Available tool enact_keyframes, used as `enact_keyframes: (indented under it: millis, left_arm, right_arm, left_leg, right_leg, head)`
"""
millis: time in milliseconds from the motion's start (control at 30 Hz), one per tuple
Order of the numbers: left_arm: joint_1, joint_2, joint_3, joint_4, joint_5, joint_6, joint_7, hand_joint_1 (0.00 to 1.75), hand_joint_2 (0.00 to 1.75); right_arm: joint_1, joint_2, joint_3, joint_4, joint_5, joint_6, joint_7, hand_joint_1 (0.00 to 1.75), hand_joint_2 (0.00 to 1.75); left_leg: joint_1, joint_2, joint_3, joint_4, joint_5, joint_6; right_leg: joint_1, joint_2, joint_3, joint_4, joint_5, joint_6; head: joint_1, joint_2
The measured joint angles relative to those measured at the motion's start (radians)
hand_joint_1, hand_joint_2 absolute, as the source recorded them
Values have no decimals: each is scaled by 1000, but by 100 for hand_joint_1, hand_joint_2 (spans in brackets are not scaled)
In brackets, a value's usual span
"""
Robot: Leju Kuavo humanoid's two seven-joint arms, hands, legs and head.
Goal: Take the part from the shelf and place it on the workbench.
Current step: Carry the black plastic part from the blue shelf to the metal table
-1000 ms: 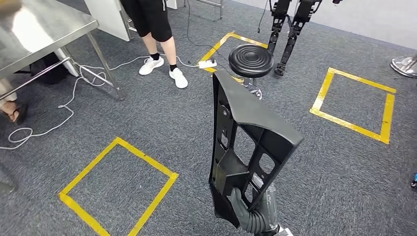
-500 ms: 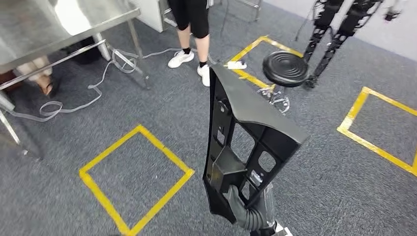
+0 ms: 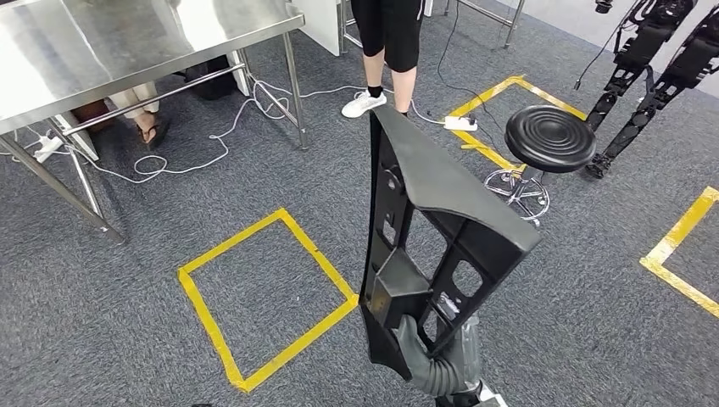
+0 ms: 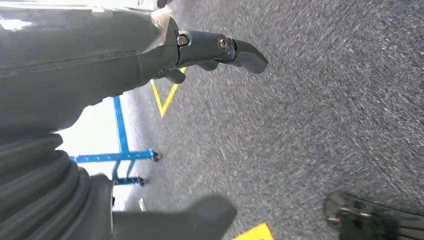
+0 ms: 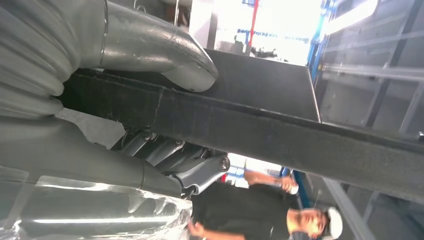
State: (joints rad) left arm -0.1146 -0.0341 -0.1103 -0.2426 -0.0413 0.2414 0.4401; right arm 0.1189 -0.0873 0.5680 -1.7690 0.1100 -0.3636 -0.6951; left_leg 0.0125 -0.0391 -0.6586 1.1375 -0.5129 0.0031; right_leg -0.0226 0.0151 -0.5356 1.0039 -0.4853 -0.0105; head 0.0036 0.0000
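- grey carpet floor [image 3: 127, 220], yellow tape square [image 3: 263, 297]
- steel desk [image 3: 102, 42], cables [image 3: 195, 148] underneath
- black round stool [image 3: 549, 137]
- person's legs [image 3: 386, 51] beyond
- blue wheeled frame [image 4: 122, 152]

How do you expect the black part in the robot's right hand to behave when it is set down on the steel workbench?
The black part looks like rigid moulded plastic with cut-outs, so probably stiff and fairly light. Tall and narrow, gripped low by the right hand, it would likely tip if stood upright on the workbench.

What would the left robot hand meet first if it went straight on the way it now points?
Probably the grey carpet: the left robot hand holds nothing, and its fingers point at bare floor. Depth is unclear.
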Motion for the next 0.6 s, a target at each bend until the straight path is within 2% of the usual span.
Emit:
enact_keyframes:
  millis: [33,67,100,133,167,200,267,300,367,400,467,533,567,600]
  left_arm:
    - [0,1,0,0,1,-1,0,0,175]
    - [1,1,0,0,1,-1,-1,0,175]
    - [2,2,0,0,2,-1,-1,0,175]
    - [5,2,0,0,3,-1,-1,0,175]
    - [7,2,0,0,3,-1,-1,0,175]
    - [8,3,0,0,3,0,-1,0,175]
    - [9,2,0,0,3,1,-1,0,175]
    - [9,1,0,0,4,1,-1,0,175]
    - [11,1,1,1,6,2,-1,0,175]
    - [13,0,1,1,8,2,-1,0,175]
    - [14,-1,2,1,11,1,-1,0,175]
    - [14,-1,3,1,12,1,-1,0,175]
    - [15,-1,4,1,12,1,-1,0,175]
    - [16,-1,4,1,12,1,-1,0,175]
  right_arm:
    - [0,1,0,-1,4,-1,1,175,175]
    - [0,1,0,-1,7,-1,2,175,175]
    - [0,2,0,-1,10,-2,5,175,175]
    - [0,3,0,-1,12,-2,8,175,175]
    - [0,3,0,-2,13,-3,11,175,175]
    - [0,4,-1,-2,13,-4,15,175,175]
    - [0,5,-2,-6,12,-4,20,175,175]
    - [0,4,-2,-8,12,-3,22,175,175]
    - [0,4,-3,-11,10,-1,23,175,175]
    - [-1,4,-3,-12,9,0,23,175,175]
    - [0,3,-6,-16,8,1,24,175,175]
    - [2,1,-10,-18,7,1,24,175,175]
    - [4,0,-11,-18,7,1,24,175,175]
    - [5,-1,-12,-18,6,1,25,175,175]
  left_leg:
    - [3,16,-32,64,-30,-5]
    - [6,23,-60,119,-51,-10]
    - [10,27,-76,148,-54,-15]
    - [14,32,-73,140,-41,-20]
    - [18,41,-48,93,-11,-24]
    - [22,61,-11,22,19,-27]
    - [20,93,48,-85,54,-22]
    - [17,98,58,-105,55,-16]
    - [9,80,56,-107,55,1]
    - [8,71,58,-111,57,9]
    - [11,53,62,-119,64,25]
    - [13,35,62,-120,66,34]
    - [13,24,61,-120,66,35]
    - [12,11,61,-120,66,35]
  right_leg:
    - [2,-13,0,0,-1,-6]
    - [4,-26,0,0,-2,-6]
    - [4,-38,0,1,-3,-7]
    - [4,-49,0,1,-5,-6]
    - [3,-59,1,1,-6,-4]
    - [3,-69,4,2,-9,-1]
    - [9,-86,8,5,-17,12]
    - [13,-93,9,5,-20,18]
    - [17,-109,16,1,-23,31]
    - [16,-108,16,4,-26,37]
    - [14,-77,-2,53,-58,40]
    - [9,-36,-60,175,-116,31]
    - [8,-28,-92,240,-139,30]
    - [7,-23,-114,281,-149,34]
  head:
    - [-3,0]
    - [-3,0]
    - [-3,0]
    - [-3,0]
    - [-3,0]
    - [-4,0]
    - [-3,0]
    - [-1,0]
    - [1,0]
    - [1,0]
    - [4,0]
    - [9,0]
    - [10,0]
    - [10,0]
